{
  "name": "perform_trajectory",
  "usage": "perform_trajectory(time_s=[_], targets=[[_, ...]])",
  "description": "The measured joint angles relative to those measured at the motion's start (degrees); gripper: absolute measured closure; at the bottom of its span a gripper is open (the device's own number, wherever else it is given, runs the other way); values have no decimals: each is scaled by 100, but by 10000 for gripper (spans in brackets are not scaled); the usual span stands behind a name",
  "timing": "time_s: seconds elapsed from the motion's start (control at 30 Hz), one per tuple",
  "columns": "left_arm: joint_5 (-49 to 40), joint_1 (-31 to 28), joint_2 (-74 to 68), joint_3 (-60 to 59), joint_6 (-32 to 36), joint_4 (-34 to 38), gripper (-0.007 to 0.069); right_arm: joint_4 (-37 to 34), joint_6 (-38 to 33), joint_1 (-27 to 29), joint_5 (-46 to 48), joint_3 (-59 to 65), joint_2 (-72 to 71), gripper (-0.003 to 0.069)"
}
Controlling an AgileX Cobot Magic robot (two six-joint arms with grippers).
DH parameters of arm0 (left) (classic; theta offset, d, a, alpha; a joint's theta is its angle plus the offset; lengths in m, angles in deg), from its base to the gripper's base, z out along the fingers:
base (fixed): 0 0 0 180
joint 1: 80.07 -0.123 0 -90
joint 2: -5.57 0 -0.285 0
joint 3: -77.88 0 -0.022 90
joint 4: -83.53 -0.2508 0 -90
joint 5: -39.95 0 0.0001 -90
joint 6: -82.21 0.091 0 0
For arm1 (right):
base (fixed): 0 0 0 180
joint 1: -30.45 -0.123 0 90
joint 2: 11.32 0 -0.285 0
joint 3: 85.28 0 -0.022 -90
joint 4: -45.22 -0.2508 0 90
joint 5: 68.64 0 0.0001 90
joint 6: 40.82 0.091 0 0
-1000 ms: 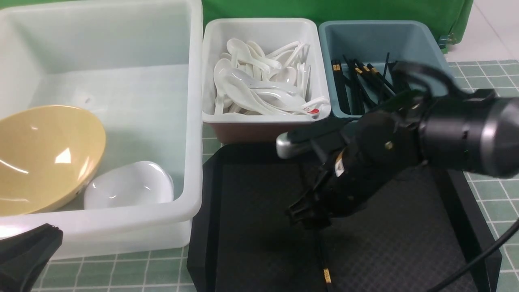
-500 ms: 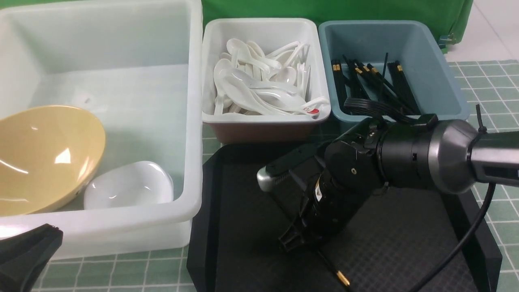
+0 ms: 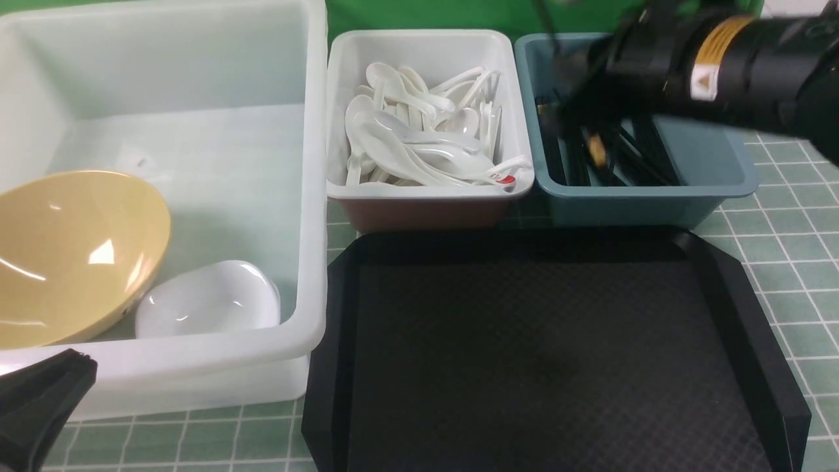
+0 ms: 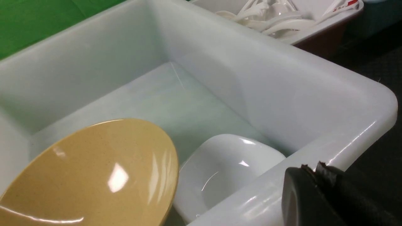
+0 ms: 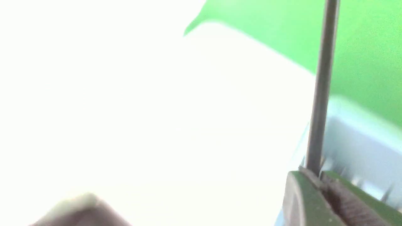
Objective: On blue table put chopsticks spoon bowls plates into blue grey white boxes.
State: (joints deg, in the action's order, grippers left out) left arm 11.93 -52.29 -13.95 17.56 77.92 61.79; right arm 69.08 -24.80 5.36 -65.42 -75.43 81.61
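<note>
Up high, right hand (image 5: pixel 317 185) pinched tight on one thin chopstick (image 5: pixel 322 84), poking straight out past fingertips, above blue-grey box (image 3: pixel 714 170). Left hand (image 4: pixel 317 175): pressed together, holding nothing.

Green backdrop closes off the scene behind a tiled-cloth table, under hard, bright light.

A green backdrop (image 3: pixel 426 13) hangs just beyond the right pincer (image 5: pixel 317 177) and runs across the far edge of the table (image 3: pixel 786 216), whose pale grey-green cloth, printed with a white-lined grid of squares, spreads out below and to the outer side of that pincer. The same cloth shows just beside the left pincer (image 3: pixel 39 400), on its inner side. Past the left pincer, at the far corner, more of the green cloth is seen from the left wrist. Above the right pincer lies a pale sliver, too small to tell. Light washes much of the right wrist view to white.
</note>
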Motion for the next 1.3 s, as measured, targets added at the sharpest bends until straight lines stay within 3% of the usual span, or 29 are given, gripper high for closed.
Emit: perform_trajectory(time_s=[0.07,0.17,0.3,0.4,0.5,0.53,0.57,0.63,0.67,0.77,0.87,1.03,1.17,1.3], targets=[[0,0,0,0,0,-29,620,47,305,466,-886,-62,484,560],[-12,0,0,0,0,-35,620,47,945,934,-1234,-254,1197,477],[-17,0,0,0,0,36,620,41,1574,1237,-668,-388,1656,345],[-17,0,0,0,0,76,620,41,1585,1267,113,-394,1549,310],[-21,0,0,0,0,76,620,-3,877,1101,1472,-394,1026,352],[-21,0,0,0,0,76,620,-46,301,922,2268,-388,586,424],[-21,0,0,0,0,76,620,-61,156,866,2449,-381,465,433],[-21,0,0,0,0,79,620,-321,-666,433,3334,-193,-419,570],[-21,0,0,0,0,79,620,-479,-862,240,3505,-53,-710,595],[-21,0,0,0,0,79,620,-778,-1188,-169,3531,327,-1507,622],[-23,0,0,0,0,79,620,-1007,-1310,-785,2850,1258,-2630,623],[-23,0,0,0,0,79,620,-1063,-778,-1391,1832,2656,-3855,623],[-23,0,0,0,0,79,620,-1083,-286,-1618,1594,3328,-4418,622],[-23,0,0,0,0,79,620,-1083,-228,-1659,1946,3599,-4710,621]])
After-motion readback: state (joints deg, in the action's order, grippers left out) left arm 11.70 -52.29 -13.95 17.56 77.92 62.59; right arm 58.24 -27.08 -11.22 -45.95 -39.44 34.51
